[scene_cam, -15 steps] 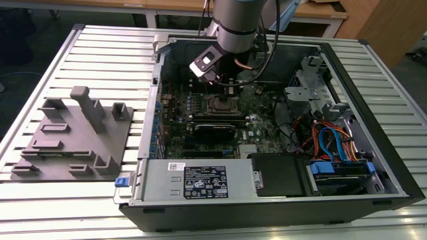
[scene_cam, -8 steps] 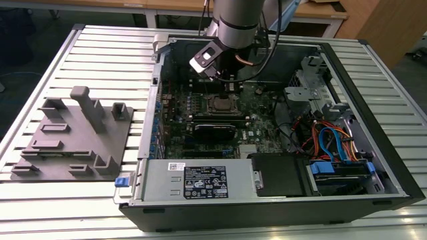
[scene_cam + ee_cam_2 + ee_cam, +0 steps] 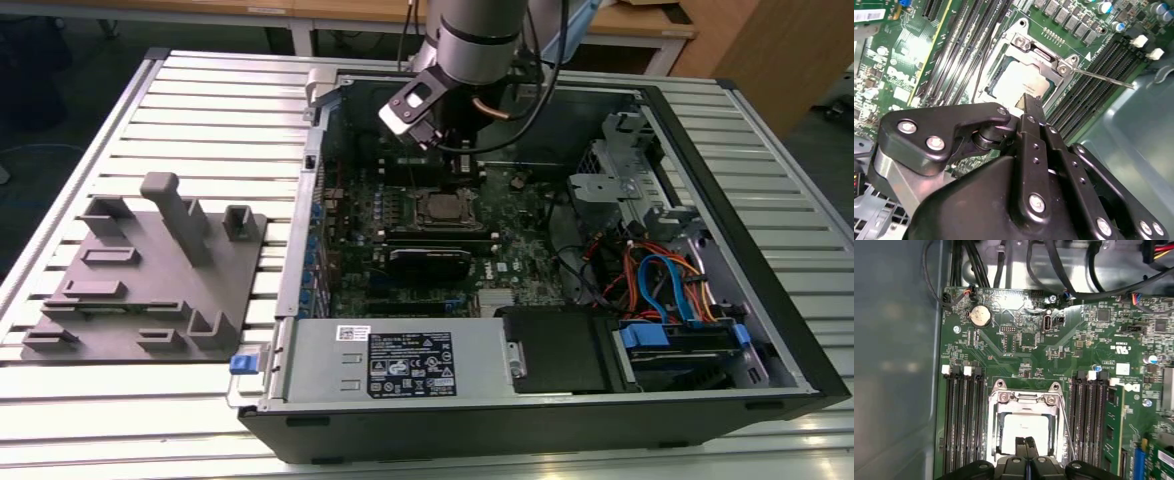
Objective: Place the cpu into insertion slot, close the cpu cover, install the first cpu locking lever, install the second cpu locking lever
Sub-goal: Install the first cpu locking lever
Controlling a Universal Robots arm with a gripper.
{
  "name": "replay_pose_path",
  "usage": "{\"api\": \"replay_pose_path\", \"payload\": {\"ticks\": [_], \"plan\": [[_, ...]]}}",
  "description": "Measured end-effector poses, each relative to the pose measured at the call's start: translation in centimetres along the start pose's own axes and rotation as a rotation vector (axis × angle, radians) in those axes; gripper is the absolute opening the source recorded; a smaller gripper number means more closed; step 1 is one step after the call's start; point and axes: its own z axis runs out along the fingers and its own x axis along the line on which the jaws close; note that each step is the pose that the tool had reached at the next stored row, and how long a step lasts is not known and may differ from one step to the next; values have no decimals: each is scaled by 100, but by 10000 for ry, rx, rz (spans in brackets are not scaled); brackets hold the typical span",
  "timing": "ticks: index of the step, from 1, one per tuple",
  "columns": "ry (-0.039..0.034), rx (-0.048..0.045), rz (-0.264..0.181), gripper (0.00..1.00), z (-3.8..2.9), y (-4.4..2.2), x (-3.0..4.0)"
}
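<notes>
The cpu lies seated in the insertion slot, its silver-grey top also clear in the second wrist view. The cpu cover lies down around it, and the chip shows through its square window. A thin locking lever sticks out from one corner of the socket over the long black slots; the other lever shows as a slanted wire. My gripper hovers just above the socket's near edge, fingers pressed together with nothing between them. In the exterior view my arm reaches into the case behind the socket.
Long black memory slots flank the socket on both sides. The case wall is close by. Cables and a drive cage fill the exterior view's right, a power supply the front. A grey fixture plate lies on the exterior view's left.
</notes>
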Motion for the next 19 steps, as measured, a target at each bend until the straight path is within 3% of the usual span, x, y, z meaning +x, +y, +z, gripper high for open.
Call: {"api": "replay_pose_path", "payload": {"ticks": [8,19], "plan": [[-51,2,1,10,-154,-4,3],[-55,-7,1,10,-159,-5,3]]}}
